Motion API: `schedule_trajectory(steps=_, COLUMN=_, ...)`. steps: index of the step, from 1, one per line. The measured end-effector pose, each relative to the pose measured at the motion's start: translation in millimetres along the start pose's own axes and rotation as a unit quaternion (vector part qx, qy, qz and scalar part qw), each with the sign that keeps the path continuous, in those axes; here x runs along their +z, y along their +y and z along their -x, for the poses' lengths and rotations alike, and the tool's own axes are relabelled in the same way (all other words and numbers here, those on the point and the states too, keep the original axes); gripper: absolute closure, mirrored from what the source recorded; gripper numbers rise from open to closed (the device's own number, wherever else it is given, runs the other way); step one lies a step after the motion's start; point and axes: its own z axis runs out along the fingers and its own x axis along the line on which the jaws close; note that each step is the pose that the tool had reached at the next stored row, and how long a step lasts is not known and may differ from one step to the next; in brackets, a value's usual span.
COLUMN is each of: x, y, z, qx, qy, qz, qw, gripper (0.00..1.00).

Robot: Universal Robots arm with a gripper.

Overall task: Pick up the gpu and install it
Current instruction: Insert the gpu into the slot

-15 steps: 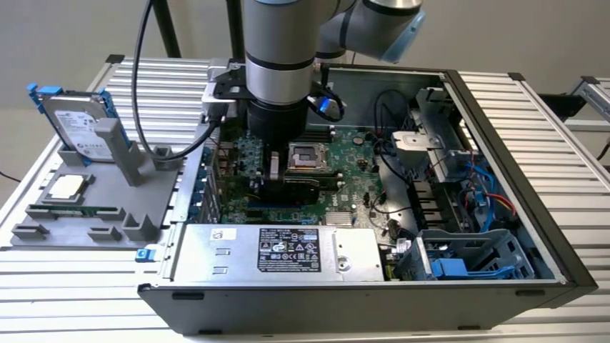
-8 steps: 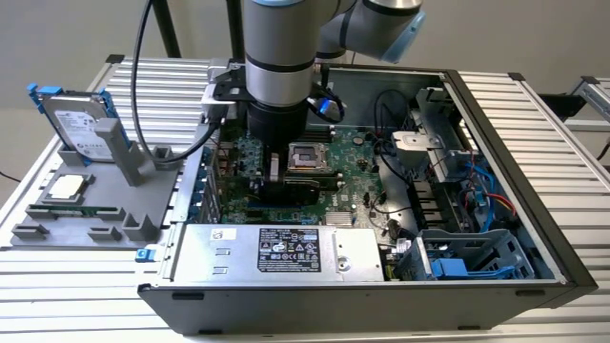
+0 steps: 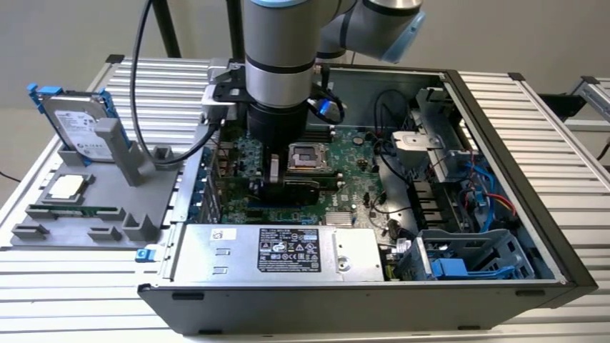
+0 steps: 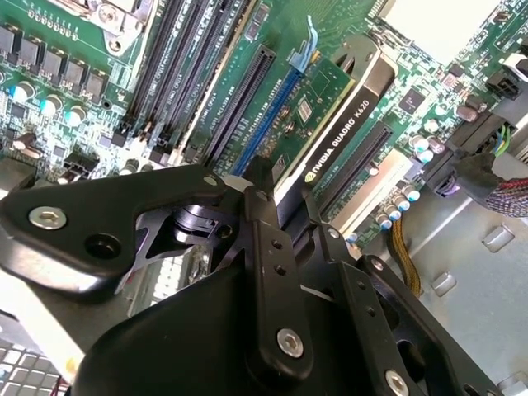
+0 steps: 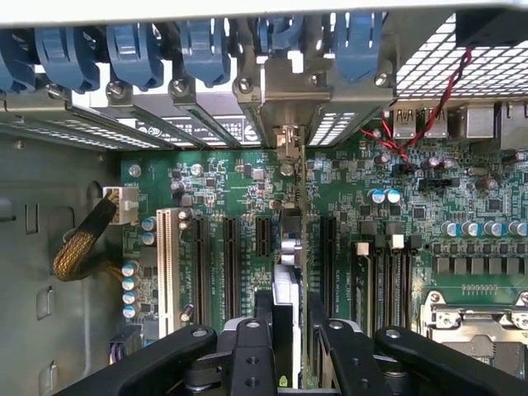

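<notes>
Pickup done, install under way: fingers (image 4: 276, 202) clamped on the gpu (image 4: 330, 115), card held upright inside the open computer case (image 3: 533, 236), lowered over a motherboard (image 5: 247, 190) expansion slot, whether fully seated impossible to tell.

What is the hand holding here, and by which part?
The hand grips the gpu by its upper edge, card standing on edge over the motherboard slots.
</notes>
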Motion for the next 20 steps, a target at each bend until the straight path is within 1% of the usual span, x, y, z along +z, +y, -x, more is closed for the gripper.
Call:
schedule_trajectory(steps=6, x=0.0, y=0.0, z=-0.7, qx=0.0, qy=-0.0006, qz=0.0003, qw=1.0, gripper=1.0)
schedule_trajectory(steps=8, x=0.1, y=-0.1, z=-2.0, qx=0.0, qy=-0.0011, qz=0.0004, qw=1.0, gripper=1.0)
schedule_trajectory(steps=12, x=0.6, y=-0.1, z=-2.7, qx=0.0, qy=-0.001, qz=0.0004, qw=1.0, gripper=1.0)
schedule_trajectory(steps=14, x=2.3, y=-0.1, z=-2.7, qx=0.0, qy=-0.0006, qz=0.0006, qw=1.0, gripper=1.0)
schedule_trajectory(steps=15, x=4.0, y=-0.2, z=-2.6, qx=0.0, qy=-0.001, qz=0.0004, qw=1.0, gripper=1.0)
schedule_trajectory(steps=19, x=9.7, y=-0.5, z=-2.4, qx=0.0, qy=-0.0002, qz=0.0008, qw=1.0, gripper=1.0)
schedule_trajectory(steps=20, x=9.8, y=-0.4, z=-2.2, qx=0.0, qy=-0.0002, qz=0.0009, qw=1.0, gripper=1.0)
